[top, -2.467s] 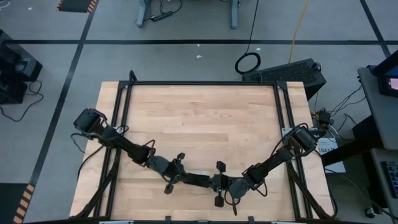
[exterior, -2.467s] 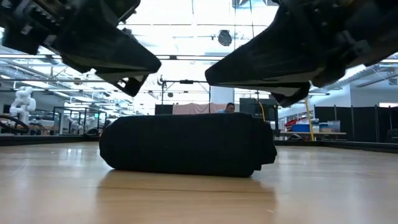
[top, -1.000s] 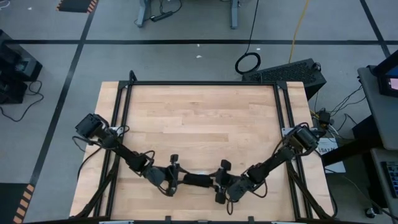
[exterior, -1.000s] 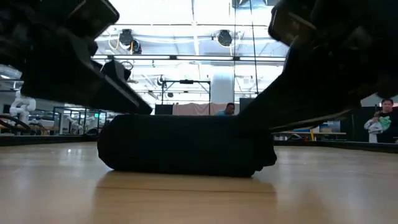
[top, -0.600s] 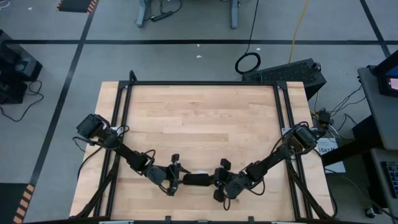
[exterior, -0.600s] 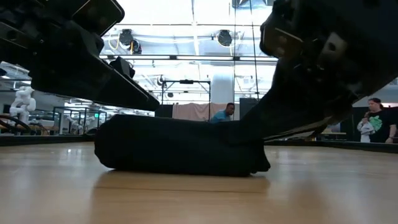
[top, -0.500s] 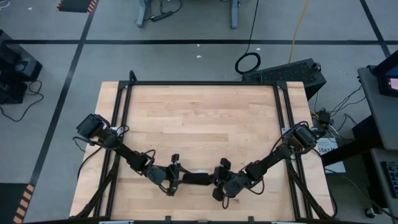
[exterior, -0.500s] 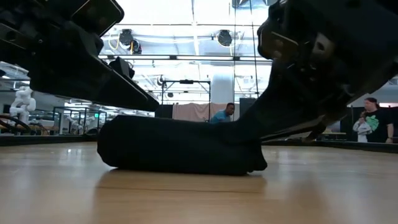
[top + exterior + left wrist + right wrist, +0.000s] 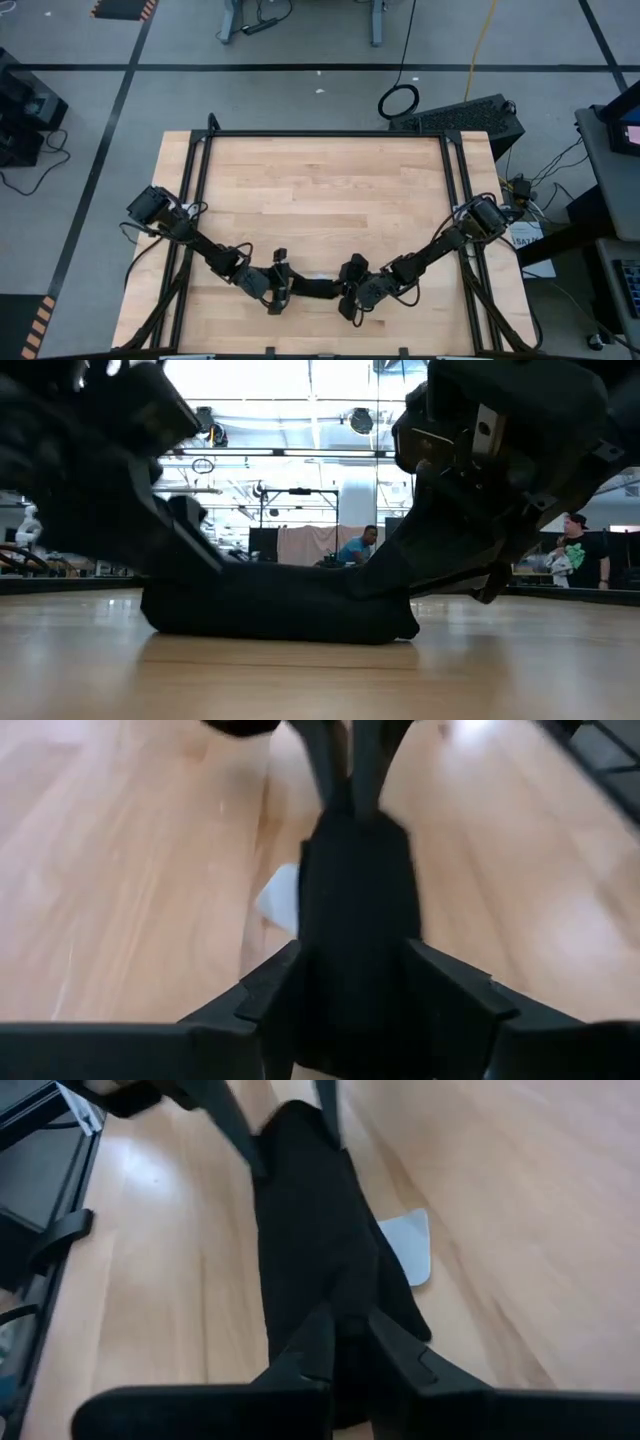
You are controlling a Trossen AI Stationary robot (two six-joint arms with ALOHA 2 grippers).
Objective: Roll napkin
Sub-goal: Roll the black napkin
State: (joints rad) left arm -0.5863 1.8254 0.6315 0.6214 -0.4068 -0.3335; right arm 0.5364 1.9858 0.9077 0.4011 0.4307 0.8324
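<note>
The napkin [image 9: 315,288] is a black rolled-up bundle lying on the wooden table [image 9: 320,190] near its near edge, lengthwise from left to right. Its small white tag [image 9: 410,1245] sticks out flat on the wood at its far side. My left gripper [image 9: 355,1010] is part open around the roll's left end. My right gripper [image 9: 355,1345] is shut on the right end. In the low view the roll [image 9: 280,605] rests on the table between both arms. My left gripper has the roll's left end [image 9: 355,970] between its two fingers [image 9: 270,995], which stand against its two long sides. They slant down from the table's left and lie along the roll. The roll lies on the table. My right gripper pinches the roll's right end [image 9: 345,1295] between its two fingers [image 9: 400,1350], several layers squeezed thin. The fingers slant down from the table's right, along the roll. The roll's underside stays on the table [image 9: 300,638].
Black frame rails [image 9: 320,133] run along the table's far edge and both sides. The table's far half is bare wood [image 9: 320,180]. Beyond the table, two people [image 9: 575,555] [image 9: 352,548] show in the room, far from the arms.
My right gripper has shut on the roll's right end, rolled its wrist and gone a little lower. That end, round before, is now pinched thin. The whole roll looks lower and has slid slightly leftward.
</note>
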